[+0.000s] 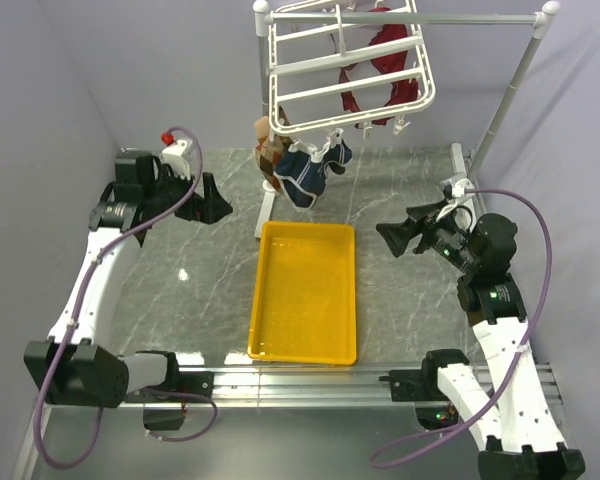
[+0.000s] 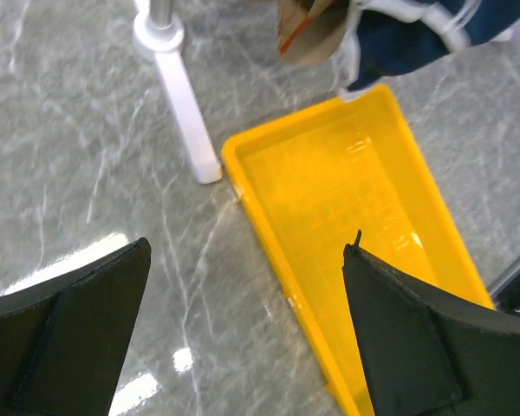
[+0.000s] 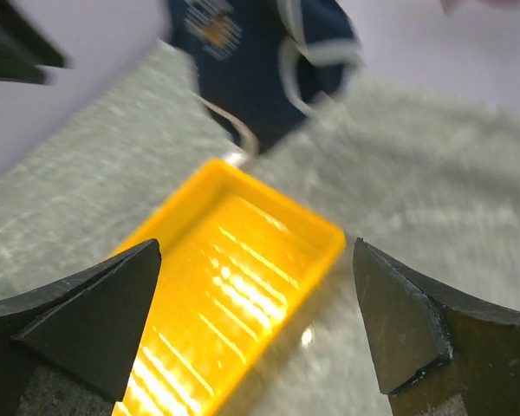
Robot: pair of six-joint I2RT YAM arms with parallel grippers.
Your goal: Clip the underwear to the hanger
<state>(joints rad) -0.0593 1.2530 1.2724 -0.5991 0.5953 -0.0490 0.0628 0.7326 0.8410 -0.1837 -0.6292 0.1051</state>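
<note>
Left gripper point(image 1: 216, 205), right gripper point(image 1: 392, 238) — jaws spread, empty

Yellow tray point(image 1: 305, 292), dark red garment point(image 1: 390, 46)

tray point(image 1: 305, 300): glossy plastic | table point(image 1: 400, 290): polished marble-look | underwear point(image 1: 302, 178): matt cloth | hanger point(image 1: 350, 114): smooth plastic
</note>
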